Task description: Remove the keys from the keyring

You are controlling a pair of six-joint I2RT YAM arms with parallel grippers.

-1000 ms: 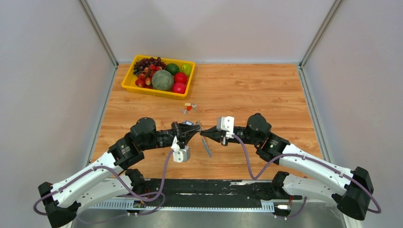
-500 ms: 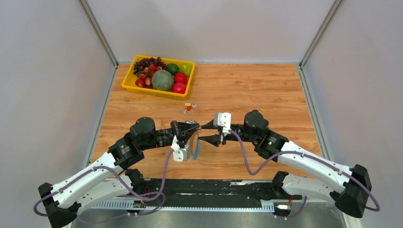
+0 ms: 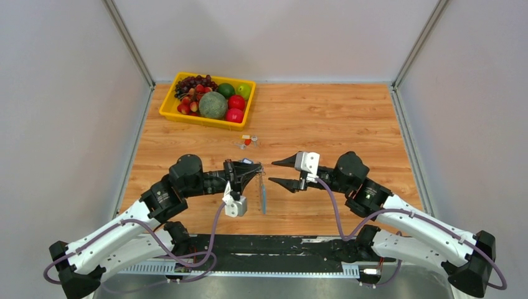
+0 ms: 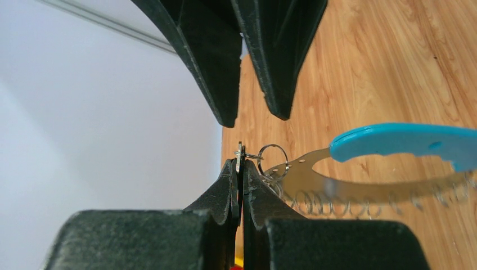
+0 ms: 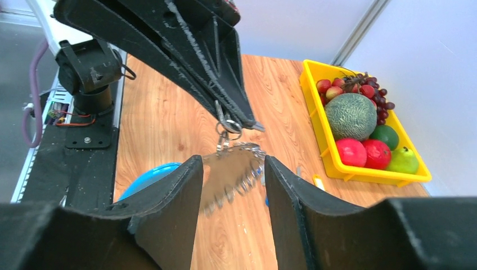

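My left gripper (image 3: 258, 169) is shut on a thin silvery key (image 4: 239, 156), edge-on between its tips. A small split ring (image 4: 274, 158) joins the key to the keyring (image 4: 349, 185). The keyring has a bright blue arc (image 4: 405, 139) and a silvery band fringed with small rings. It hangs edge-on below the left gripper in the top view (image 3: 263, 197) and between my fingers in the right wrist view (image 5: 233, 174). My right gripper (image 3: 274, 172) is open and empty, just right of the left gripper, clear of the ring. Loose tagged keys (image 3: 247, 141) lie on the table behind.
A yellow fruit tray (image 3: 167, 112) with melon, grapes and apples stands at the back left. It shows at the right in the right wrist view (image 5: 337, 169). Grey walls close in both sides of the wooden table (image 3: 348, 124).
The right gripper went from shut beside the keyring to open, then drew back to the right. The keyring swung and now hangs edge-on from the left gripper, which stayed in place.
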